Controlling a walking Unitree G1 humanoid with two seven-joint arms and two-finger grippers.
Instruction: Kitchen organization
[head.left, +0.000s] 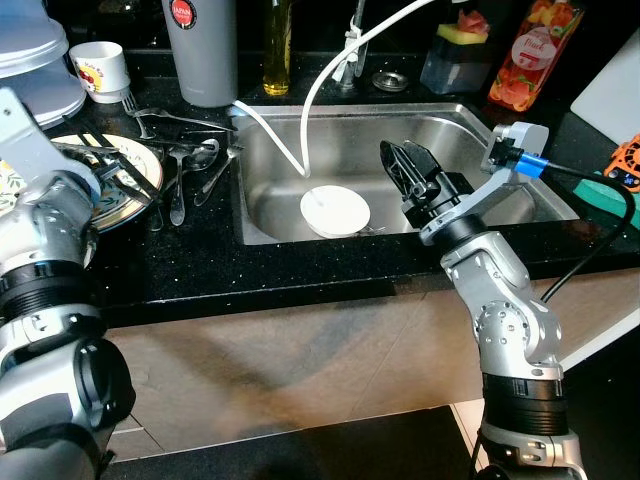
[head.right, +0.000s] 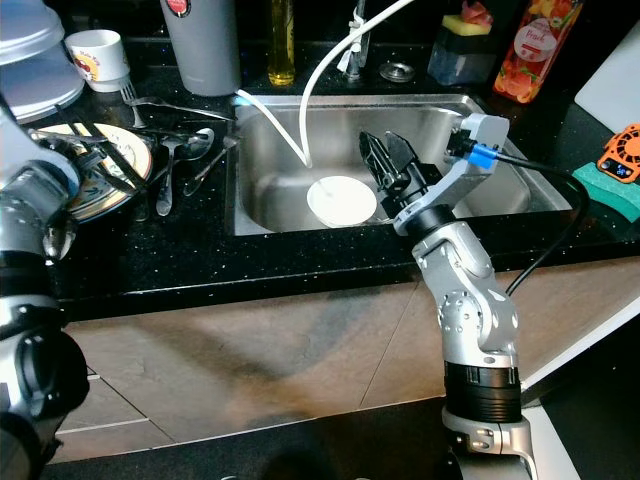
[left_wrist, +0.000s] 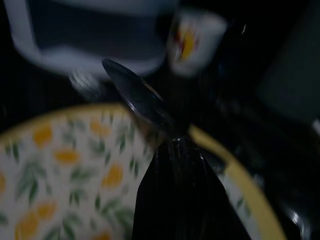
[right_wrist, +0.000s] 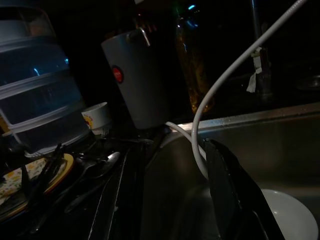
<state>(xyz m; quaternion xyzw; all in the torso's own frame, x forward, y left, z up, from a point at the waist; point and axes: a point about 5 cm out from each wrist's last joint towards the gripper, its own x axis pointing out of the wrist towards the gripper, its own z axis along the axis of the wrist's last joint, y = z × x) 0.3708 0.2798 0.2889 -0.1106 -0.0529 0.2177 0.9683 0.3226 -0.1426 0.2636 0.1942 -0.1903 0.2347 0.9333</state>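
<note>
A kitchen tidy-up stands barely begun: the right gripper (head.left: 405, 165) hangs over the steel sink (head.left: 500, 130) with its two black fingers spread and nothing between them, while a white dish (head.left: 335, 211) lies on the basin floor just ahead of and below the fingertips, beneath a white hose (head.left: 330, 70) that loops down into the sink. The left gripper (left_wrist: 172, 150) is over the yellow-rimmed, fruit-patterned plate (head.left: 140, 185) on the black counter, its fingers clenched on what looks like the handle of a spoon (left_wrist: 135, 97) that juts out beyond their tips. Just beside the plate, toward the sink, loose forks and spoons (head.left: 185, 165) lie scattered across the countertop. Beyond the left fingers a small printed cup (head.left: 98, 70) and a grey jug (head.left: 205, 50) stand unmoved. Judging by the scatter, nearly everything is left to sort, the dish in the sink included.
</note>
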